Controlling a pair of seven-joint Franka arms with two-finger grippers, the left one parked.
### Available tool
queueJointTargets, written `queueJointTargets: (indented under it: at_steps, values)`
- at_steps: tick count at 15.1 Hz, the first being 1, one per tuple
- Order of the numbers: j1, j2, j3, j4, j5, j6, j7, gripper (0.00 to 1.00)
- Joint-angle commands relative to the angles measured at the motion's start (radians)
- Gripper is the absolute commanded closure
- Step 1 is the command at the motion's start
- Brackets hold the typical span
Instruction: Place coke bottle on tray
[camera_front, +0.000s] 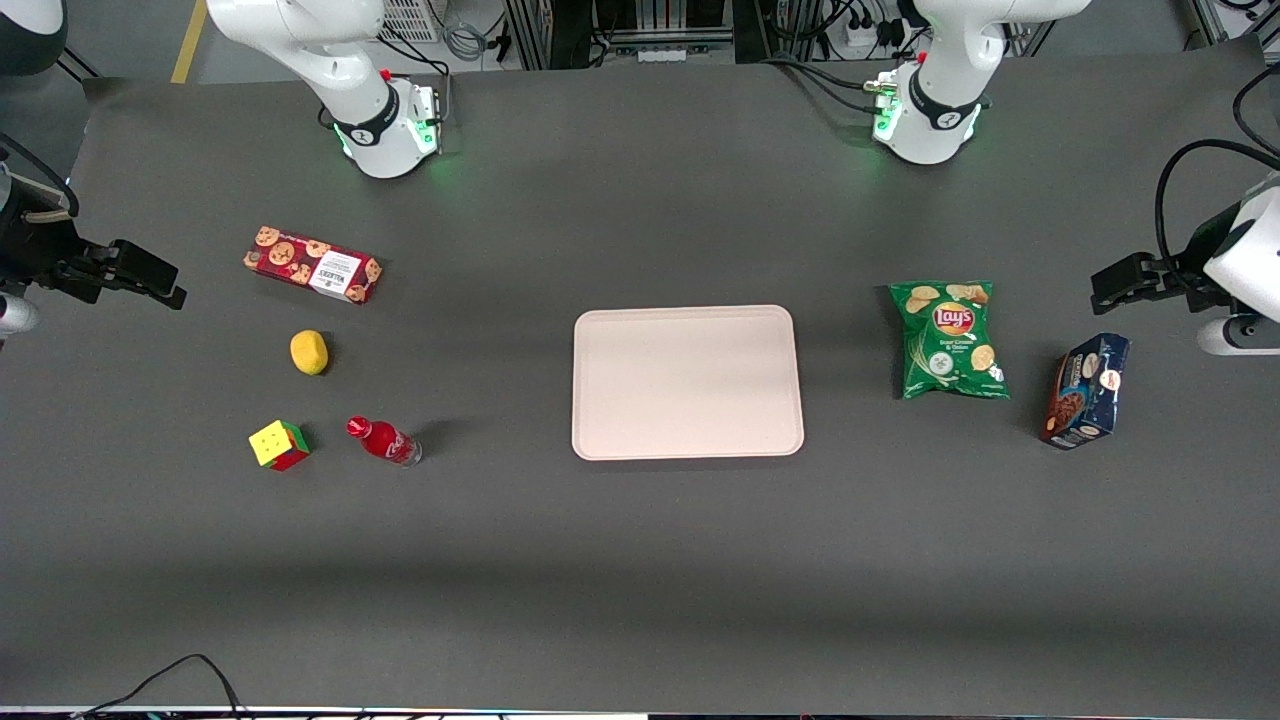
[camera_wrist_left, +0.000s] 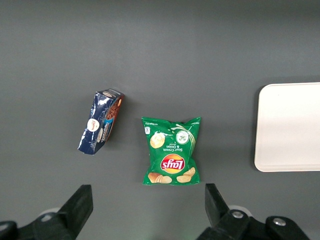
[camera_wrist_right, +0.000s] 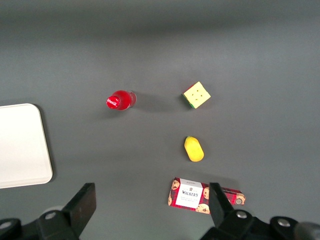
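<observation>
- Your gripper (camera_front: 150, 280) hangs spread and empty at mid-left of the front frame.
- Bottle (camera_front: 383, 440) stands lower left, well apart from the tray (camera_front: 688, 382), so you must reach it first.

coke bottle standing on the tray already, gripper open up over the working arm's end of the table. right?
Not quite. The coke bottle stands on the table beside the Rubik's cube, well apart from the tray, which holds nothing; the front view shows this. The rest holds: the gripper is open over the working arm's end.
</observation>
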Motion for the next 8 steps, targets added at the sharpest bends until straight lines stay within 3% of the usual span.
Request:
queueJointTargets:
  at_steps: [1, 8]
  values:
    - [-0.006, 0.013, 0.001, 0.027, 0.020, -0.014, 0.012, 0.00]
    - [0.000, 0.018, 0.001, 0.026, 0.023, -0.014, 0.022, 0.00]
